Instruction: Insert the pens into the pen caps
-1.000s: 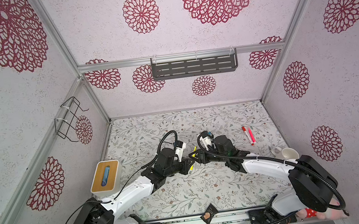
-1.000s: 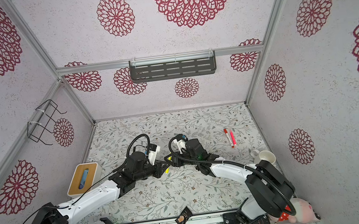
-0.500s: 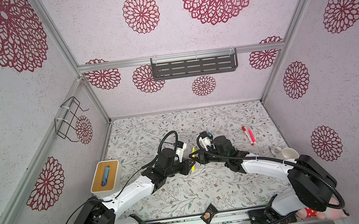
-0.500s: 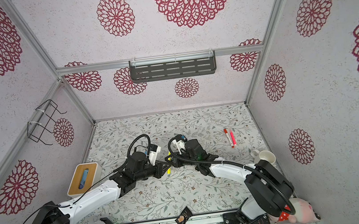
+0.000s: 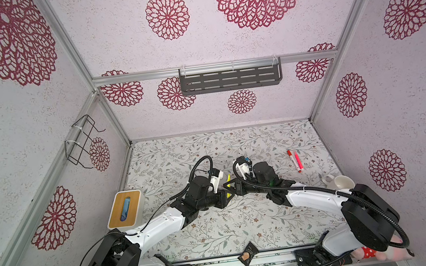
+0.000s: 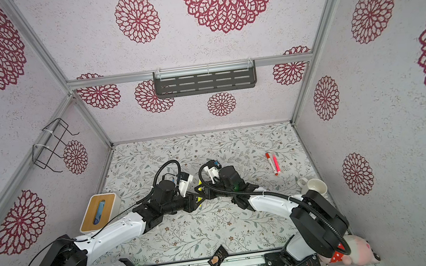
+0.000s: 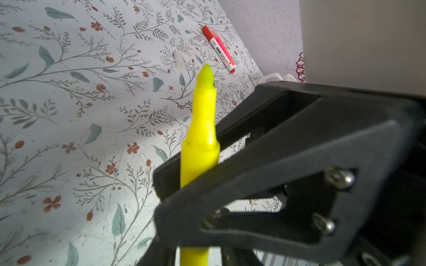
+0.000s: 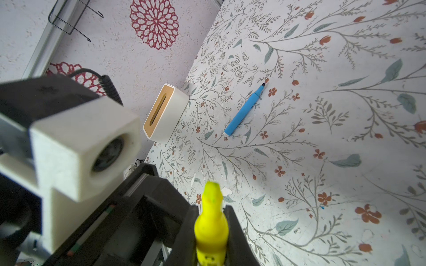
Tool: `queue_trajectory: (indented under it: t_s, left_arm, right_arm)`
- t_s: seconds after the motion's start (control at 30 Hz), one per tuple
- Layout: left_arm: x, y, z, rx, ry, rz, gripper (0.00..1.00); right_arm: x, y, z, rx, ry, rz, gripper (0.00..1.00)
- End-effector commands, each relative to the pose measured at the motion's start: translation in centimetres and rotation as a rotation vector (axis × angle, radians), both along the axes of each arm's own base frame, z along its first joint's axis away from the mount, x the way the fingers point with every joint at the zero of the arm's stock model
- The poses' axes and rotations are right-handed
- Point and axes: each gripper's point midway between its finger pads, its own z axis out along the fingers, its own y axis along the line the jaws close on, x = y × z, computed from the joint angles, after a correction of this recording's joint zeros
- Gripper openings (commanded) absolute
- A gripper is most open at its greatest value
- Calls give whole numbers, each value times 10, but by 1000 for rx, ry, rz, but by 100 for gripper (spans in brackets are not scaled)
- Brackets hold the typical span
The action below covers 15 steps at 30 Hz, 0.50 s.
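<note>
Both grippers meet at mid-table on a yellow pen, uncapped and tip up. My right gripper is shut on its barrel below the tip. My left gripper stands around the pen's lower end, jaws slightly parted with a gap on one side. A blue pen lies uncapped near the white box. At the right, a pink pen lies beside a white marker with a red cap.
A wood-topped white box stands at the left edge and a white mug at the right. A dark packet lies on the front rail. A small pale bit lies near the pink pen.
My right gripper has closed on the yellow pen. My left gripper's jaws have loosened around it. Neither arm has shifted much.
</note>
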Motion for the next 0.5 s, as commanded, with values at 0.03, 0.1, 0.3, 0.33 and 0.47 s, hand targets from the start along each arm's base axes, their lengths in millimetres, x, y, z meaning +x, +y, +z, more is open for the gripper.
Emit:
queue_trajectory:
  t_s: [0.03, 0.1, 0.3, 0.33, 0.47]
  left_arm:
    - [-2, -11, 4, -30, -2, -44, 33]
    - [-2, -11, 4, -29, 1, -45, 32]
    - [-2, -11, 4, -26, 2, -42, 21]
    - [-1, -11, 4, -24, 2, -39, 17]
    - [0, -9, 3, -17, 3, -29, 5]
  right_arm:
    - [-3, 3, 17, 51, -39, 15, 18]
    - [-4, 3, 17, 53, -41, 13, 18]
    - [-4, 1, 17, 52, -43, 8, 18]
    - [-4, 1, 16, 51, -42, 7, 18]
    - [-3, 0, 17, 50, -45, 0, 18]
